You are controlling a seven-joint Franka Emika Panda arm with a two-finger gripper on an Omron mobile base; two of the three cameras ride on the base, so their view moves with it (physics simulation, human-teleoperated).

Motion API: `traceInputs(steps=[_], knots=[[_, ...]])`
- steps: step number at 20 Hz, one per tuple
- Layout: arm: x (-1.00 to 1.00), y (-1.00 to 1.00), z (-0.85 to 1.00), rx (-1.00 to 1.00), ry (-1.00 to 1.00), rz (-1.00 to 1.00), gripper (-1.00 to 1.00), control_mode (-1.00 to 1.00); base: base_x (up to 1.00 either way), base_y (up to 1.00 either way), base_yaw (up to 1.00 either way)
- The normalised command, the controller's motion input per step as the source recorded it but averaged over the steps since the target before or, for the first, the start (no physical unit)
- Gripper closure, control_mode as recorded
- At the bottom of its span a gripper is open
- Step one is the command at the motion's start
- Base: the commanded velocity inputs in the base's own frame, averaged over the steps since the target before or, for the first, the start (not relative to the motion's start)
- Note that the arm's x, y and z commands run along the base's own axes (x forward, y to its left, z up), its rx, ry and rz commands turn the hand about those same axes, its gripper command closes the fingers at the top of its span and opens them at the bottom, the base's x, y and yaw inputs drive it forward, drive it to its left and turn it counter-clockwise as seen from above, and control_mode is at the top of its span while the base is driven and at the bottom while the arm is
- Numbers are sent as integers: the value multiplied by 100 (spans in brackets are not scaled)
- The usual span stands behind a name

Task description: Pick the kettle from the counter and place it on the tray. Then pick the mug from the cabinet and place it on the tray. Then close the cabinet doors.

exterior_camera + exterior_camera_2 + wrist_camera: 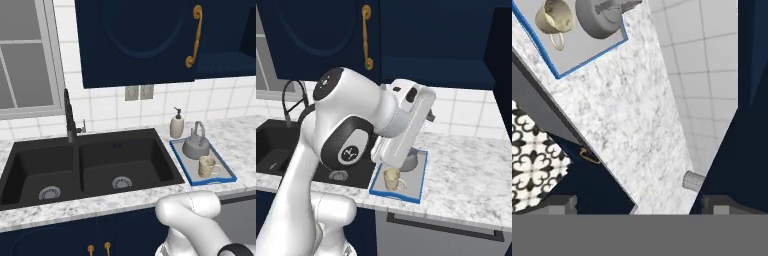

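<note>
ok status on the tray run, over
Gripper open, empty, over the counter. Kettle and mug both on tray. Cabinet doors not shut; right door ajar. Nothing blocking.

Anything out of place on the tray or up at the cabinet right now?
Nothing on the tray looks wrong: kettle and mug both stand upright. The cabinet doors are still open, shelf exposed.

white arm (356,130) bent at the elbow, pincer (637,202) wide open, holding nothing
</note>
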Motion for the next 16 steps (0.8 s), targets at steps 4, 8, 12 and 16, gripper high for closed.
traceInputs(steps=[4,8,12,16], knots=[[-48,-59,0,-10,-3,-18,-100,-100,0,0,0],[-52,-53,1,-22,-2,-9,-100,-100,0,0,0],[-51,-53,1,-25,-2,-6,-100,-100,0,0,0],[-36,-29,10,-23,-1,-19,-100,-100,0,0,0]])
